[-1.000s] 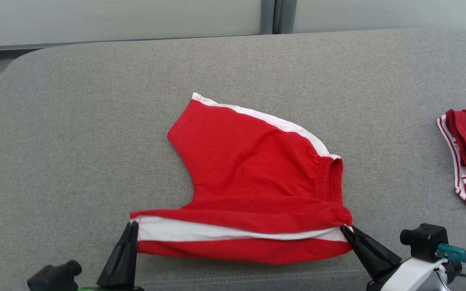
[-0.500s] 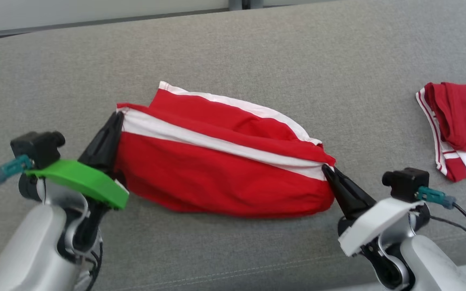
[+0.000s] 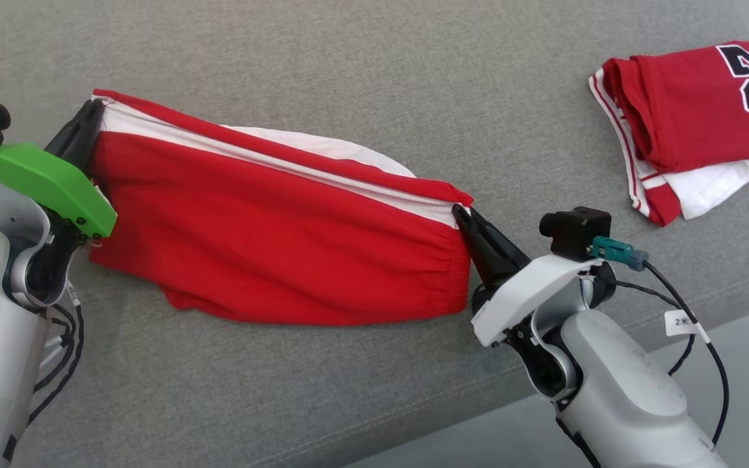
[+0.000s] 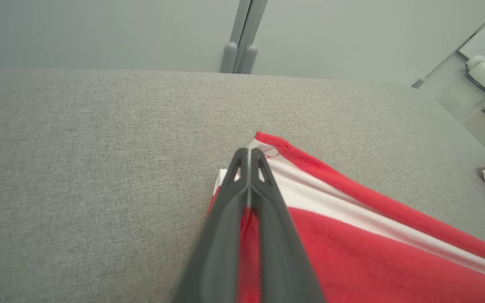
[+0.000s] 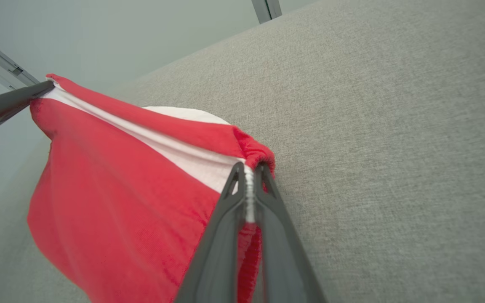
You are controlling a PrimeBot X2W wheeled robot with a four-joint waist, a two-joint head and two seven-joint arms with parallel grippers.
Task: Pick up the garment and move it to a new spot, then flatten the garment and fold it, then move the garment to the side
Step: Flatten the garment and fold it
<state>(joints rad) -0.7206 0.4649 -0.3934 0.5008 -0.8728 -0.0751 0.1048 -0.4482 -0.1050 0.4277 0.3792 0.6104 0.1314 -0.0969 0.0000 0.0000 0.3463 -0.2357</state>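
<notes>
- left gripper (image 3: 88,120) at far left of head view, fingers pinched fully closed on a corner of the red shorts (image 3: 270,247), right where the white stripe ends
- red shorts sit mid-frame over the grey padded surface (image 3: 348,58). Top edge is pulled taut btwn both grippers, sloping from upper left to lower right. The rest of the fabric sags below that line, and a white bit pokes out behind
- right gripper (image 3: 464,218) clamped on the elastic waistband corner, w/ fabric squeezed btwn its fingers in the wrist cam
- far right: folded red jersey (image 3: 680,110) w/ a black number, on the same surface, well apart from the shorts
</notes>
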